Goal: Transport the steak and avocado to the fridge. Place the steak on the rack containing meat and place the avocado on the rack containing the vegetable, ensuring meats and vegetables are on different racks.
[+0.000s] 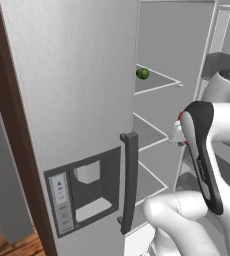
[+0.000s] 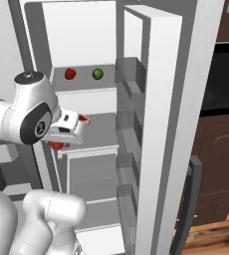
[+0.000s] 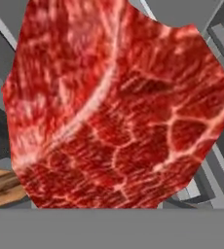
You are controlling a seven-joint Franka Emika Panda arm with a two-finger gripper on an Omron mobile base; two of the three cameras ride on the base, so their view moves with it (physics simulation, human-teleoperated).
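The claw [image 2: 81, 124] is partly closed around the steak [image 3: 114, 107], a red marbled chunk held just over the fridge's [image 1: 77, 100] middle shelf [image 2: 99, 132]. On the shelf above sit a red item [image 2: 70, 73] and a green avocado [image 2: 97, 73].

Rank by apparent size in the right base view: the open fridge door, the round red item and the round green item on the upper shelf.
1. Tall silver-grey fridge door, by far the largest.
2. Small round red item and small round green item on the upper shelf: these look about alike, so no ranking between them.
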